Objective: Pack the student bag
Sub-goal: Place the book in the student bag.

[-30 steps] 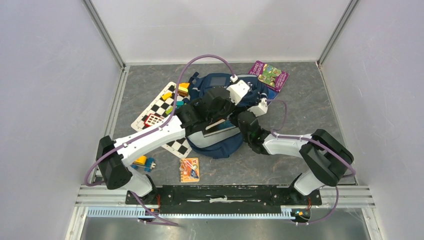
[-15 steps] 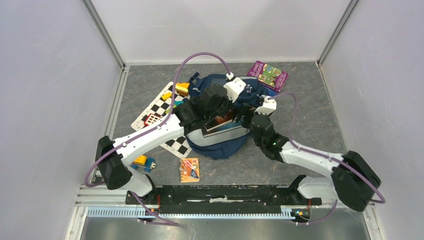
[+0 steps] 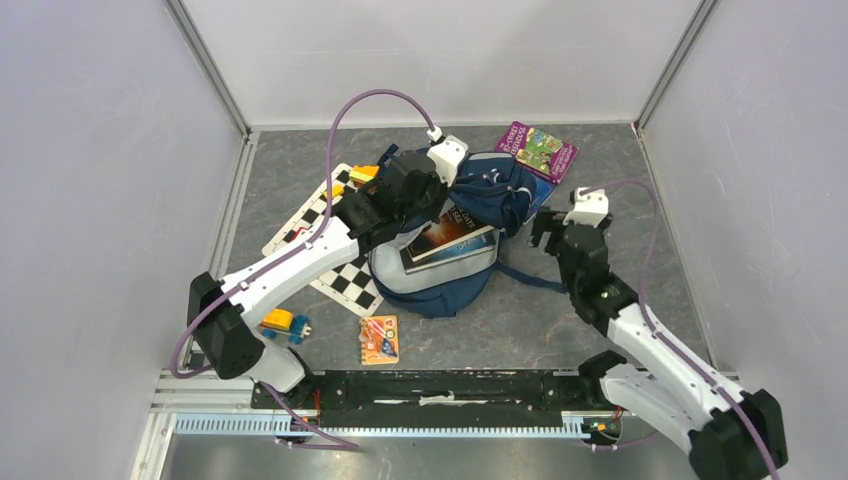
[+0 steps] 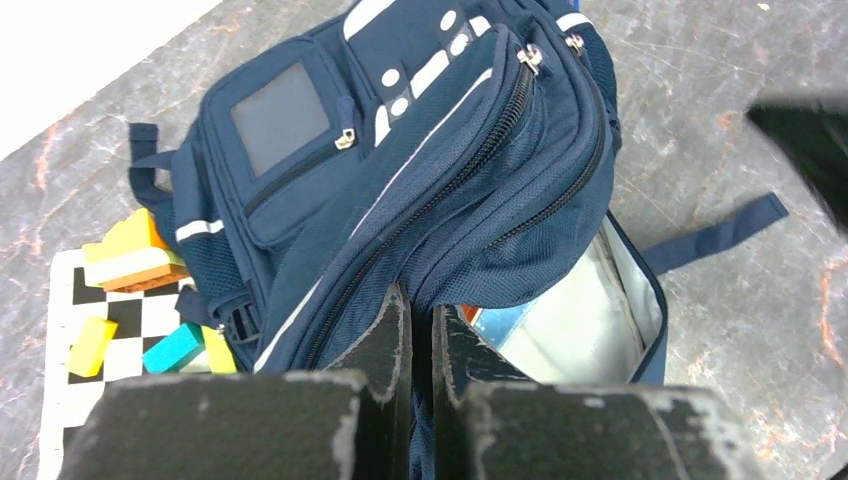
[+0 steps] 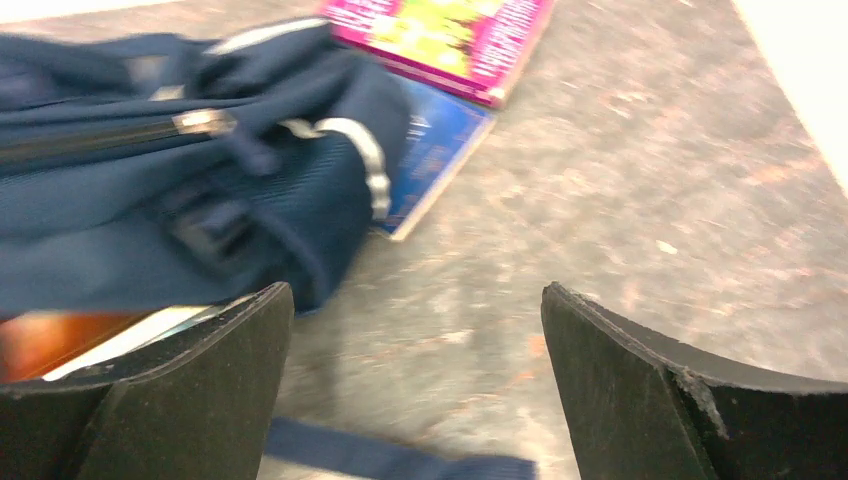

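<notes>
The student bag (image 3: 440,290), a navy backpack, lies open in the middle of the floor. A book (image 3: 450,237) rests in its mouth, with a corner of the book (image 4: 500,318) showing against the grey lining. My left gripper (image 3: 425,200) is shut on the edge of the bag's top flap (image 4: 480,230) and holds it up; in the left wrist view the gripper (image 4: 420,335) has blue fabric pinched between its fingers. My right gripper (image 3: 548,232) stands wide open just right of the bag (image 5: 150,220), and in its own view that gripper (image 5: 415,330) has only floor and a bag strap between its fingers.
A purple book (image 3: 538,150) lies at the back right on a blue book (image 5: 440,140). A checkerboard (image 3: 320,235) with coloured blocks (image 4: 130,255) lies left of the bag. A card (image 3: 378,338) and a small toy (image 3: 285,322) sit near the front. A bag strap (image 5: 380,455) trails right.
My right gripper opened, let go of the book and drew back to the right, out of the bag. The book now lies in the bag's mouth. My left gripper pulled the flap further back.
</notes>
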